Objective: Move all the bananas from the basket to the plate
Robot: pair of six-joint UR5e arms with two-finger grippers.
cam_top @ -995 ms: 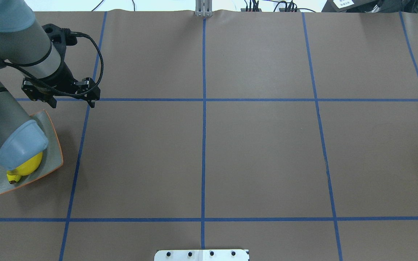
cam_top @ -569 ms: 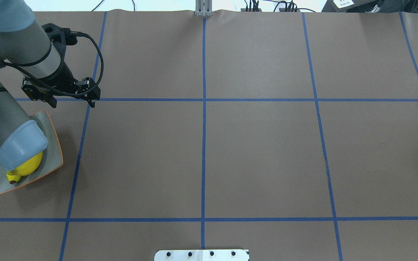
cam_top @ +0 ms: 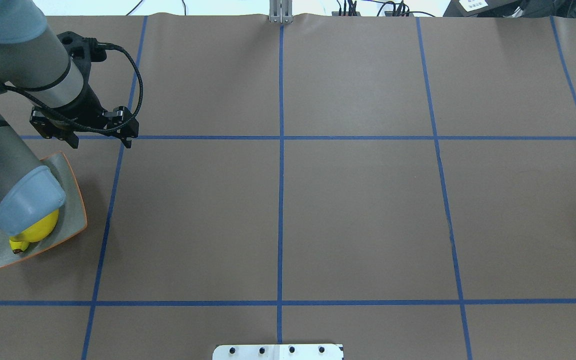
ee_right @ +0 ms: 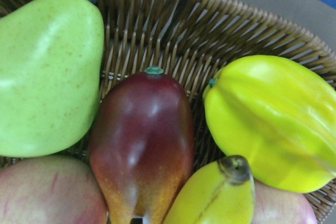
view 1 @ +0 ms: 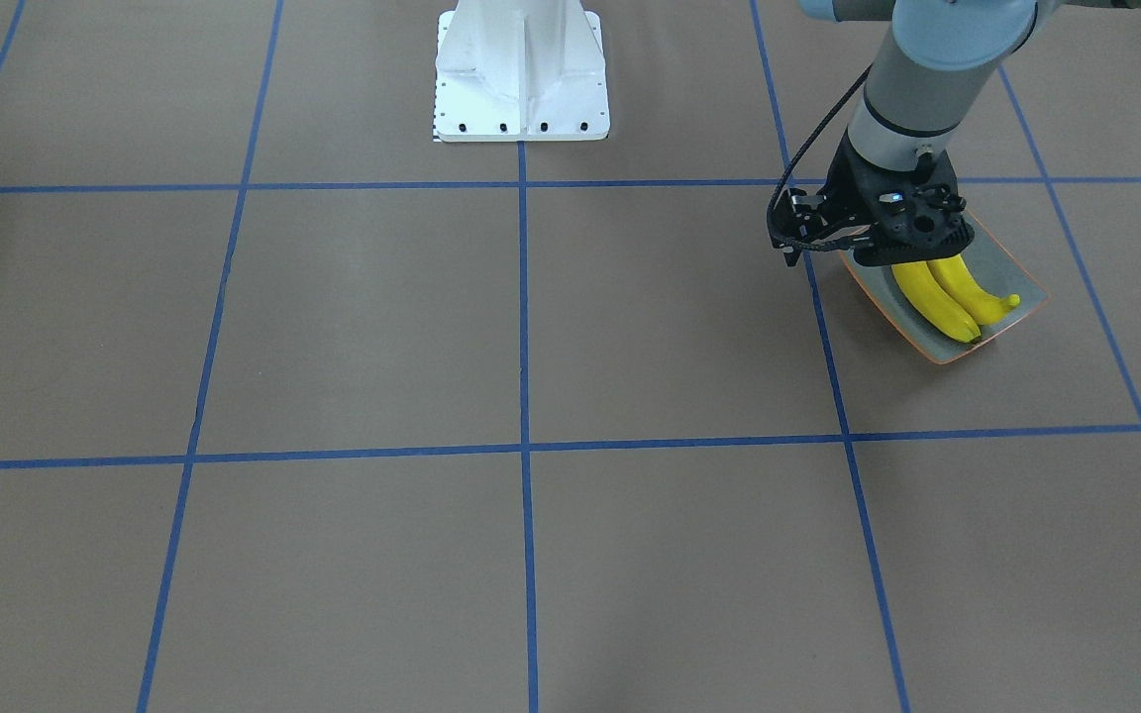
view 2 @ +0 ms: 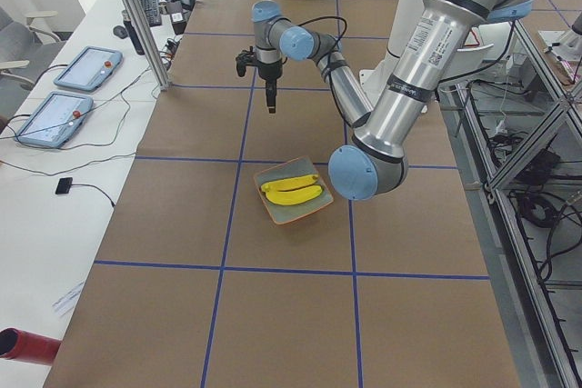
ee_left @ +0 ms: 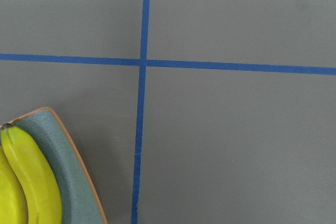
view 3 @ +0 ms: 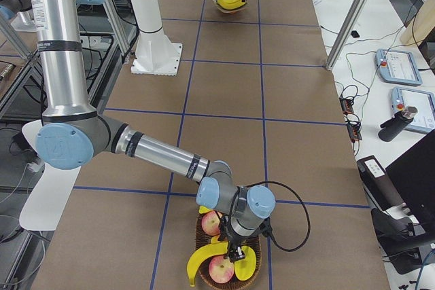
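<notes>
A: Noted nil shift in overhead over the last second: left gripper (view 2: 270,106) parked, raised just beyond plate (view 2: 296,211). Judged jaws spread, nothing held.

B: Bearing on task?

A: Reckoned about half done. Counted two bananas (view 2: 293,191) side by side on plate, bare glaze on both flanks. Beyond, wide bare table (view 2: 291,306), nothing to dodge. At far end, found right gripper (view 3: 234,252) down in basket (view 3: 198,236); cannot tell pincer state. Spotted at least one banana (view 3: 202,261) there, crowded by other fruit (view 3: 221,271), close to table end.

Basket (view 3: 202,238): near edge of surface (view 3: 224,100), holds two bananas (view 3: 201,263) and reddish fruit (view 3: 213,222).
Right gripper (view 3: 236,255): down inside basket, between a banana and the yellow star fruit.
</notes>
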